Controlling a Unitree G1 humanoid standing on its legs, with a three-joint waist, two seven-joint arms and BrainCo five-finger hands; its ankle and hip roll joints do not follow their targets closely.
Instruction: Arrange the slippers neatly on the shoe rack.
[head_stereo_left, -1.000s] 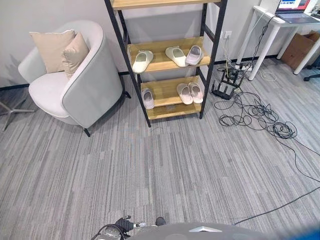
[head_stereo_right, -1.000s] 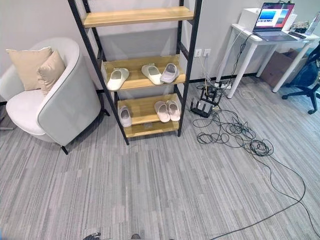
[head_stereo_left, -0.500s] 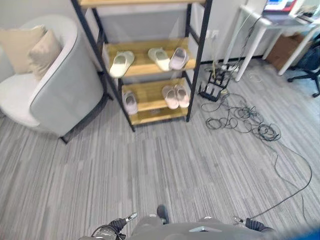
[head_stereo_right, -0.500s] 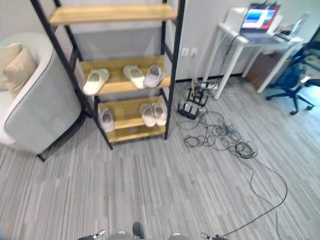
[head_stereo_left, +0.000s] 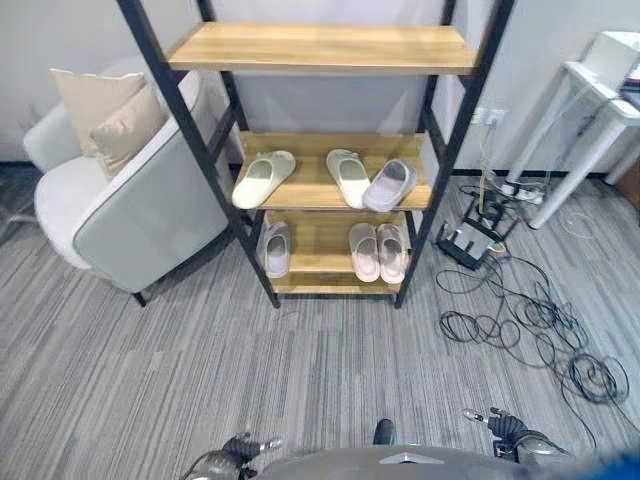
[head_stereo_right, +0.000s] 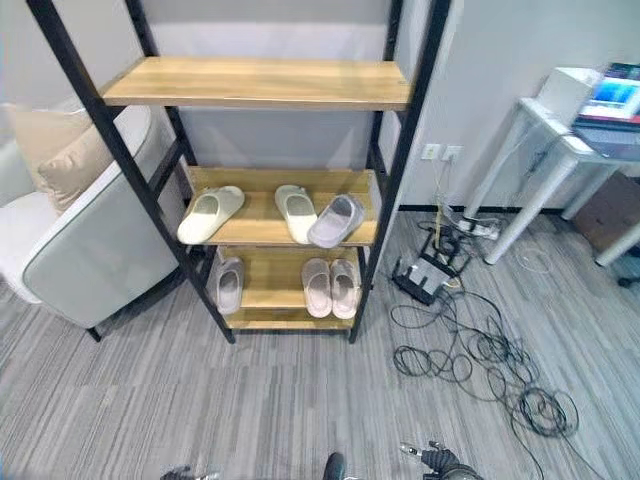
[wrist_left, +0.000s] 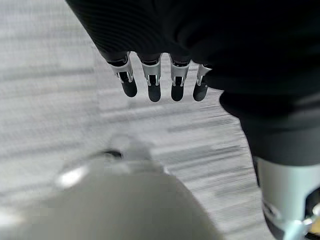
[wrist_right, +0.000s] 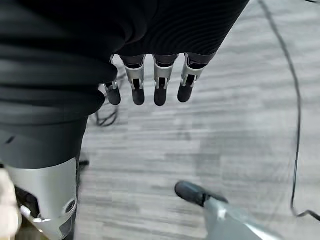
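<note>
Slippers (head_stereo_left: 352, 178) sit on the rack's (head_stereo_left: 300, 195) middle and bottom shelves, far ahead. Left hand (wrist_left: 152, 82) and right hand (wrist_right: 147, 85) hang low over the floor, fingers relaxed, holding nothing.

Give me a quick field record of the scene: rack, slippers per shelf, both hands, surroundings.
rack: black-framed shoe rack with wooden shelves, against the wall
top shelf: bare
middle shelf: pale green slipper at left, apart from the cream slipper; grey slipper tilted against the cream one
bottom shelf: single grey slipper at left; pink pair side by side at right
left hand: fingers straight, holding nothing, above the carpet
right hand: fingers straight, holding nothing
surroundings: armchair with cushions left of the rack; loose cables on the floor to its right
</note>
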